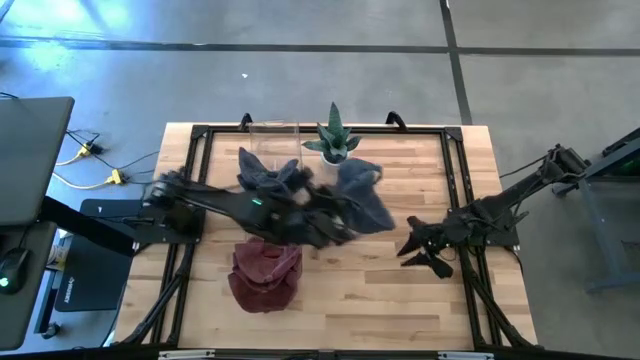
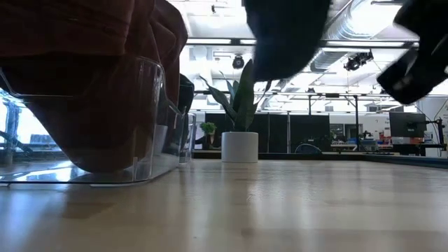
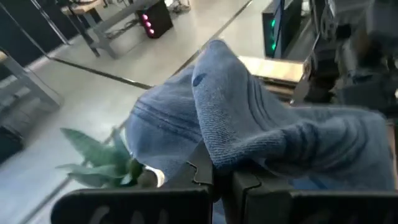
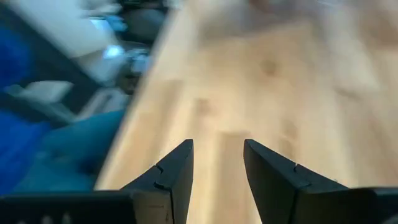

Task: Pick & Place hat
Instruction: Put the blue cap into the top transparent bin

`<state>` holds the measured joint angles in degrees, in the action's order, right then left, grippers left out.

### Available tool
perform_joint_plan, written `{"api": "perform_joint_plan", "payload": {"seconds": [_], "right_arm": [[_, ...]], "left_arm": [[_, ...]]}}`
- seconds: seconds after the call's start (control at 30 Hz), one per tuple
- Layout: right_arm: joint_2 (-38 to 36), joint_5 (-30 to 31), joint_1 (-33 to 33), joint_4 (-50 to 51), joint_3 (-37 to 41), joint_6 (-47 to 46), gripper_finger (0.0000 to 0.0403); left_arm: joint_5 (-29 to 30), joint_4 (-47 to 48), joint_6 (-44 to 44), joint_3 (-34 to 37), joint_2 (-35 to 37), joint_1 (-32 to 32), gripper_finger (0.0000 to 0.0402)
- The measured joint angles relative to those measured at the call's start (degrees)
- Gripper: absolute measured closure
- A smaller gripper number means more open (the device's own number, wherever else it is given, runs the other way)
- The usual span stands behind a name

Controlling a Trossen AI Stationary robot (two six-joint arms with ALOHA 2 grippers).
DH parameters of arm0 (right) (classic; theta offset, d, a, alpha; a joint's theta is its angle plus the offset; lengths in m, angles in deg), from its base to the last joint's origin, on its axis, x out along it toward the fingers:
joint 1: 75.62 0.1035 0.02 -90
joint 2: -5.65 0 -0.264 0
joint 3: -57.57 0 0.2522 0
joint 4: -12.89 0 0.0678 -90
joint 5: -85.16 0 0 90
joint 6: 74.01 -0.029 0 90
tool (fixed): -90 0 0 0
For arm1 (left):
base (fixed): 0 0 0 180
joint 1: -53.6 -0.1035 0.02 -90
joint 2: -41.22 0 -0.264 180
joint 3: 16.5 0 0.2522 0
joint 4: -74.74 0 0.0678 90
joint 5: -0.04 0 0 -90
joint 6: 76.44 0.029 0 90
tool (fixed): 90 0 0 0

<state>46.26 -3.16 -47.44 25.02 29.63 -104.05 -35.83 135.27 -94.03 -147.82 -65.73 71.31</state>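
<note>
My left gripper (image 1: 335, 228) reaches over the table's middle and is shut on a blue knitted hat (image 1: 365, 195), which fills the left wrist view (image 3: 261, 130). In the low view the hat (image 2: 287, 35) hangs above the tabletop. A second dark blue hat (image 1: 268, 176) lies by a clear container (image 1: 275, 135) at the far side. A dark red hat (image 1: 265, 275) sits in a clear tub (image 2: 150, 119) near the front left. My right gripper (image 1: 420, 250) is open and empty over the table's right part, and bare wood shows between its fingers (image 4: 217, 174). My left gripper pinches a bunched fold of the blue hat's knit (image 3: 221, 163) between its two fingers (image 3: 202, 174). The fingers come roughly level from the table's left. The hat bulges out past the fingertips and is lifted clear of the table.
A potted plant in a white pot (image 1: 335, 142) stands at the far middle, close behind the held hat, and also shows in the low view (image 2: 240, 143). Black frame rails (image 1: 455, 180) run along the table's sides. Bare wood (image 1: 380, 300) lies at the front middle and right.
</note>
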Motion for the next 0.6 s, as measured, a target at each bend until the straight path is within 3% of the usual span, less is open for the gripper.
{"api": "perform_joint_plan", "payload": {"seconds": [0.1,0.23,0.47,0.6], "right_arm": [[-2.94,5.44,0.0,8.92,0.0,-4.48,0.0272],[-4.96,6.35,0.17,16.71,0.0,-8.67,0.0291],[-5.71,9.07,2.72,23.22,0.0,-12.07,0.0337],[-5.83,10.22,4.43,23.73,0.02,-12.55,0.0362]], "left_arm": [[-0.63,-3.26,1.98,0.24,-5.12,-1.15,0.0401],[-5.12,-6.41,0.99,0.21,-11.02,-3.95,0.0401],[-4.65,-3.01,-5.16,0.26,-14.85,-6.67,0.0401],[-10.11,-0.78,-8.18,0.0,-16.13,-5.2,0.0401]]}}
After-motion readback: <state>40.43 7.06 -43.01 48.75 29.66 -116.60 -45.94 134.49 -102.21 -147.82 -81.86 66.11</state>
